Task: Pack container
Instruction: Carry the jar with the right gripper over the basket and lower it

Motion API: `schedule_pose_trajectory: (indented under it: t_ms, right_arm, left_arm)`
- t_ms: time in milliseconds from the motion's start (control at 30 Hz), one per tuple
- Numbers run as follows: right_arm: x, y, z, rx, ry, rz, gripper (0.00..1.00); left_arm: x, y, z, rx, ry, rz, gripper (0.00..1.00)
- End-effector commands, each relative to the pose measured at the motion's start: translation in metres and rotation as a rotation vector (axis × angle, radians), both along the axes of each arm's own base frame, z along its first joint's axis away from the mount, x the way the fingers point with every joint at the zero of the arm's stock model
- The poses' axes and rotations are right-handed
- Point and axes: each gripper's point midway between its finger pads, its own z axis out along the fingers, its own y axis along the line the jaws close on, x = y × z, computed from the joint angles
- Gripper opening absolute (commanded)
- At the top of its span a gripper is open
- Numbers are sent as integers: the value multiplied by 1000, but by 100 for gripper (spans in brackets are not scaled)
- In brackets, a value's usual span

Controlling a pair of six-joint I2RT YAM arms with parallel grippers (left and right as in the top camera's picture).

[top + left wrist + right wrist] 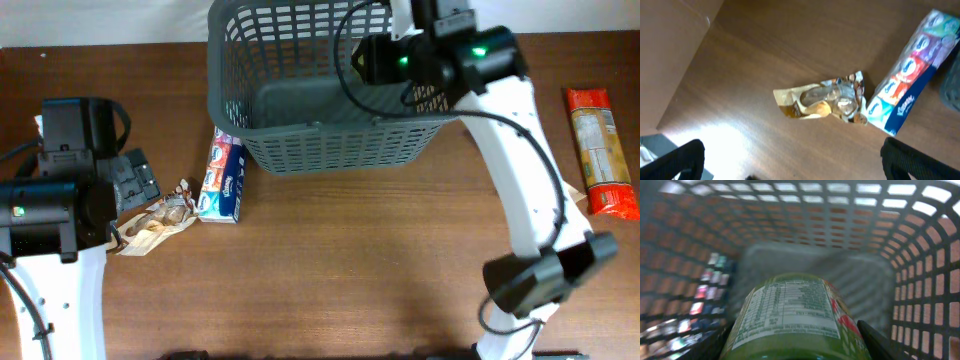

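Closest to my right wrist lens is a green canister with a white printed label. It is clamped between the dark fingers of the right pincer, which hangs inside the container. Lattice walls surround it and the solid grey floor lies beyond; I cannot tell whether the canister touches that floor. From overhead, the container sits at the far middle of the counter, and the right arm reaches in over its right rim. My left pincer is spread wide, holding nothing, above the counter near a crumpled snack packet. That packet touches a tissue pack, which lies just beside the container's near left corner. An orange packet lies well apart, far right.
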Motion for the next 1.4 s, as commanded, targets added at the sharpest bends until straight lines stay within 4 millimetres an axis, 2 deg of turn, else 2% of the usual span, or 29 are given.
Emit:
schedule_pose_trajectory:
  t_ms: [0,133,367,567,700,1000,1200,1300,1367]
  right_arm:
    - [12,-21,8,-58,-53,-94,4]
    - [17,-29,-17,-107,5,-119,4]
    - [24,-28,-64,-148,108,-120,4]
    - [19,-32,-110,-197,241,-141,4]
    - [16,-38,-118,-200,274,-158,4]
    - [9,-65,-132,-214,360,-208,4]
    - [6,-65,-141,-221,391,-206,5]
    - [6,-64,-141,-219,391,-202,16]
    - [6,-64,-142,-218,392,-202,28]
  left_arm:
    - [-2,1,-1,-3,12,0,99]
    - [-2,1,-1,-2,10,1,99]
    - [-2,1,-1,-3,12,0,99]
    - [-5,1,-2,-3,25,0,99]
    - [-5,1,-2,-3,26,1,99]
    - [-5,1,-2,-3,26,0,99]
    - [-5,1,-2,-3,26,0,99]
    - [-5,1,-2,-3,26,0,99]
    - [-5,1,-2,-3,26,0,99]
